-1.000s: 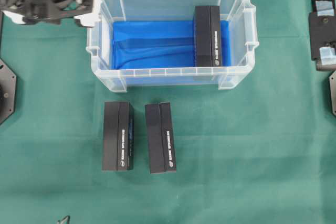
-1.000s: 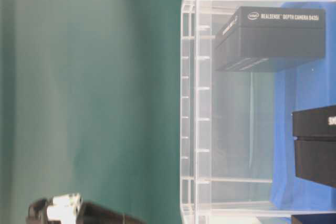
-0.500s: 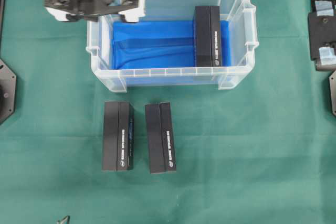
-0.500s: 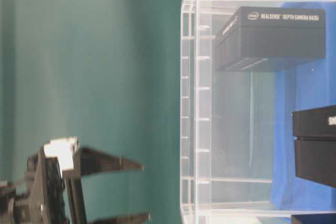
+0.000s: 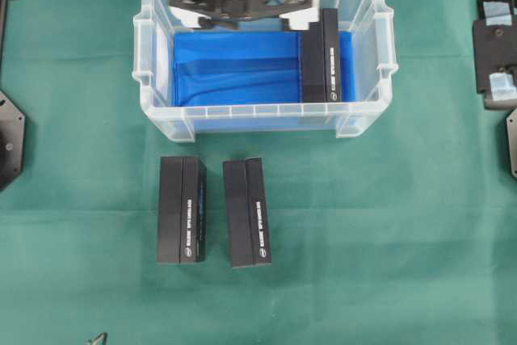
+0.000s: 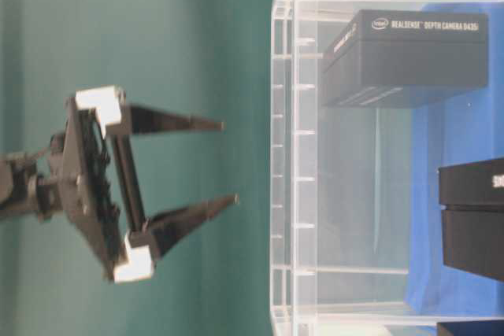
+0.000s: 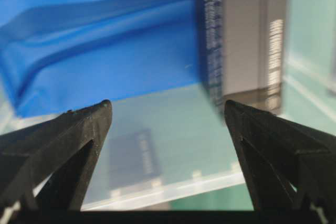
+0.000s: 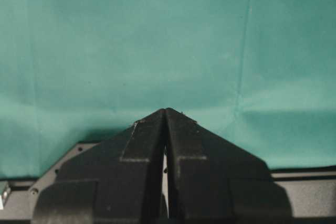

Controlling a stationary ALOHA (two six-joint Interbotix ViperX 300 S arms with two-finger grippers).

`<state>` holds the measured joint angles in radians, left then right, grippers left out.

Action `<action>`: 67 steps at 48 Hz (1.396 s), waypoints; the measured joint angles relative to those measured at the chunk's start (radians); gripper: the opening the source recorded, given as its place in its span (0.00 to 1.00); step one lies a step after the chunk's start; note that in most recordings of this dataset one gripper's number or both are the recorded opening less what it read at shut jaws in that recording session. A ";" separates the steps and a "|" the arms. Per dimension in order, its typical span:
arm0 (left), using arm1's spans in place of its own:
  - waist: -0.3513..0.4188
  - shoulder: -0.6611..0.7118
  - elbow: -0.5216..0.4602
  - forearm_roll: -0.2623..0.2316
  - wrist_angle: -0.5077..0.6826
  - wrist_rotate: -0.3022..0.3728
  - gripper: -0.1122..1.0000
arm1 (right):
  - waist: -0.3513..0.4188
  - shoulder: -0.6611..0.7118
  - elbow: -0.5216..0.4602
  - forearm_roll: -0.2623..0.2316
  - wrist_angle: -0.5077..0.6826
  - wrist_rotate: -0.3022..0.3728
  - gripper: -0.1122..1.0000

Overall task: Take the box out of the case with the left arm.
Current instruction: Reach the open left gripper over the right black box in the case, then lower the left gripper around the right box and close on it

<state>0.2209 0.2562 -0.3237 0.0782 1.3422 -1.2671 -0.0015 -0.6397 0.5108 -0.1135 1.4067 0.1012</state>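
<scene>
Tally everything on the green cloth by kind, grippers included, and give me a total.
Black rectangular cardboard boxes: 3, one standing in the case, two on the cloth
Clear plastic case with blue lining: 1
Grippers: 2, the left gripper open above the case, the right gripper shut
Total: 6

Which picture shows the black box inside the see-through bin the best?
The overhead view: the black rectangular cardboard box stands at the clear plastic bin's right end, partly under the left tool. Table-level shows its printed side; the left wrist view blurs it; the right wrist view misses it.
</scene>
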 measured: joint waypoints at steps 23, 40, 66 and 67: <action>-0.037 0.267 -0.324 -0.021 0.038 0.003 0.90 | 0.000 0.000 0.009 0.002 -0.021 -0.005 0.10; -0.041 0.290 -0.370 -0.021 0.074 0.006 0.90 | -0.002 0.002 0.009 0.000 -0.021 -0.005 0.10; -0.041 0.290 -0.370 -0.021 0.075 0.006 0.90 | 0.000 0.000 0.009 0.002 -0.021 -0.005 0.10; -0.041 0.290 -0.370 -0.021 0.075 0.006 0.90 | 0.000 0.002 0.009 0.002 -0.023 -0.005 0.10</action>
<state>0.1795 0.5461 -0.6934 0.0568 1.4174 -1.2609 -0.0015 -0.6381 0.5200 -0.1120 1.3837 0.0966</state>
